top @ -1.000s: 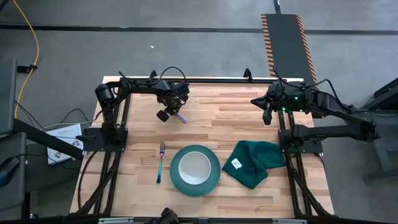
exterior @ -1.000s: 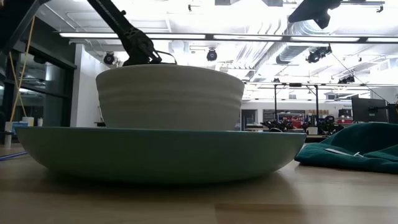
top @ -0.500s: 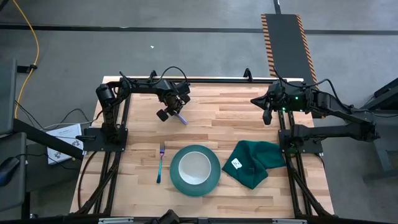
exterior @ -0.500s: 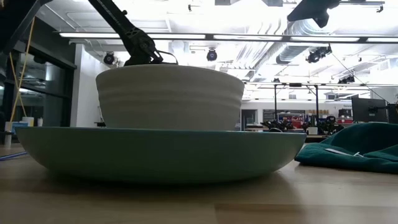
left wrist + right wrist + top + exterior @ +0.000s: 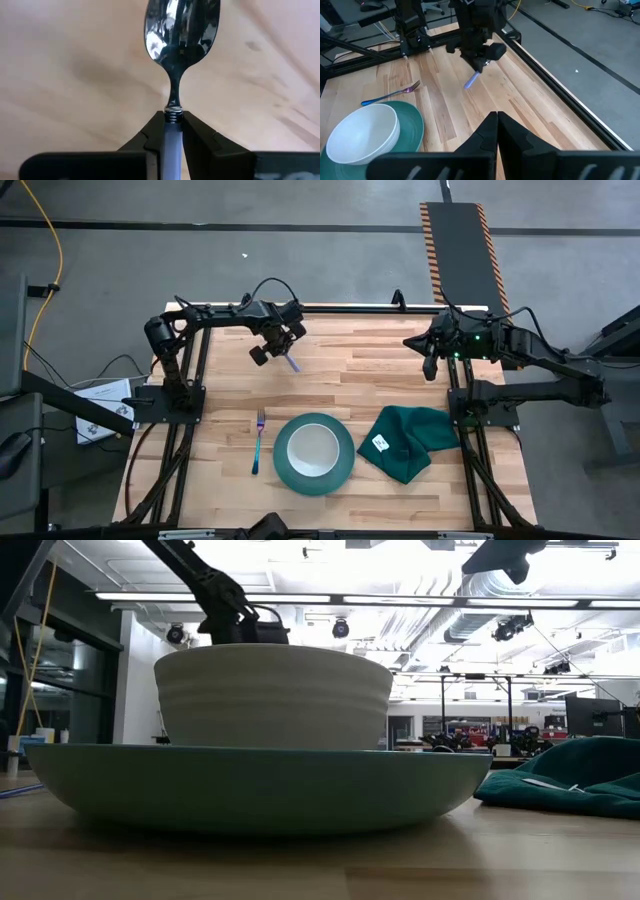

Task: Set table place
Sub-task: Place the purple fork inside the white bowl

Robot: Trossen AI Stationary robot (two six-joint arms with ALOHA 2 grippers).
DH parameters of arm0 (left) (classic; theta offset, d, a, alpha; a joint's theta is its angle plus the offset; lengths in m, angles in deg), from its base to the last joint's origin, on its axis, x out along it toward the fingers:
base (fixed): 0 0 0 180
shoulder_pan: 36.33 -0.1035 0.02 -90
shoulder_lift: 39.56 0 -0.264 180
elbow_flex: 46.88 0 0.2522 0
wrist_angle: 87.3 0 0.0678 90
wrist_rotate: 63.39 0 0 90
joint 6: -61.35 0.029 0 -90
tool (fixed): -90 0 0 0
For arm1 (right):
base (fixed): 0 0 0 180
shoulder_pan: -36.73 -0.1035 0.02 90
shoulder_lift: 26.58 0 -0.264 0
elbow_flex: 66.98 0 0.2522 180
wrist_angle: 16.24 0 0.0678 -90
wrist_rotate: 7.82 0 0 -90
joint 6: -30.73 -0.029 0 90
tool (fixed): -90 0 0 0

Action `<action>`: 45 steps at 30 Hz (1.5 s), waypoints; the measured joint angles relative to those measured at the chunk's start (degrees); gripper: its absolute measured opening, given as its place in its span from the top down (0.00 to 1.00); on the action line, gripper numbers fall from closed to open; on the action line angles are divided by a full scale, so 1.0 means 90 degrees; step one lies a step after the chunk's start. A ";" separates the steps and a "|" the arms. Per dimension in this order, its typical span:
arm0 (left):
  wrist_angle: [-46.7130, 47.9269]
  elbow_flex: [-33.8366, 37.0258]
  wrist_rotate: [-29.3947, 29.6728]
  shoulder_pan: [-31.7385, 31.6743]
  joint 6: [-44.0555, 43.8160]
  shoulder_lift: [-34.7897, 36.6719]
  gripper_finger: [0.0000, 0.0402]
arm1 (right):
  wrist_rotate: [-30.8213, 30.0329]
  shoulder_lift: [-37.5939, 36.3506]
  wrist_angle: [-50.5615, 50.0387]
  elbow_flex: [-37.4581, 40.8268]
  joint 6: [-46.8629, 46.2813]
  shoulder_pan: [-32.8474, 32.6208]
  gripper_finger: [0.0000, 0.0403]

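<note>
Seen from above, going left to right across the large pale butcher-block wooden table [image 5: 380, 370] with its black metal frame.

At 10 o'clock of the tabletop: the left gripper [image 5: 283, 348], raised above the boards, clenched on the blue-purple handle of the metal spoon [image 5: 291, 363]. In the left wrist view, both dark fingers [image 5: 200, 142] pressed against the handle just below the neck, shiny bowl of the spoon [image 5: 181, 25] pointing away over bare planks. From the right wrist view, handle end [image 5: 472, 80] slanting down out of the gripper, clear of the wood.

At 8 o'clock: the metal fork with blue-purple handle [image 5: 258, 442], flat on the table, tines toward 12 o'clock, just beside the plate's left rim, not touching as far as visible.

At 6 o'clock: the round teal plate [image 5: 342, 471], carrying the smaller white bowl [image 5: 313, 448] at its centre. In the low view, bowl [image 5: 272, 695] upright on the plate [image 5: 255, 785].

At 4 o'clock: a crumpled dark green cloth [image 5: 410, 439] with a small white tag, near the plate's right rim.

At 2 o'clock: the right gripper [image 5: 428, 366], waiting over the table's right edge, well apart from the place things; in the right wrist view, its 2 fingers [image 5: 510, 132] closed together, nothing between them.
</note>
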 joint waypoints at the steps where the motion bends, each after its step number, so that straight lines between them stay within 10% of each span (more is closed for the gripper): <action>1: -0.0024 -0.0002 0.0010 -0.0007 0.0117 0.0050 0.90 | 0.0000 0.0000 -0.0002 0.0000 0.0000 0.0000 1.00; 30: 0.0022 -0.0002 -0.1258 0.0010 0.3047 0.1949 0.89 | 0.0143 0.0000 0.0044 0.0000 -0.0020 0.0000 1.00; 45: 0.0055 -0.0002 -0.2017 0.1414 0.3753 0.2531 0.89 | 0.0143 0.0000 0.0337 0.0000 -0.0277 0.0000 1.00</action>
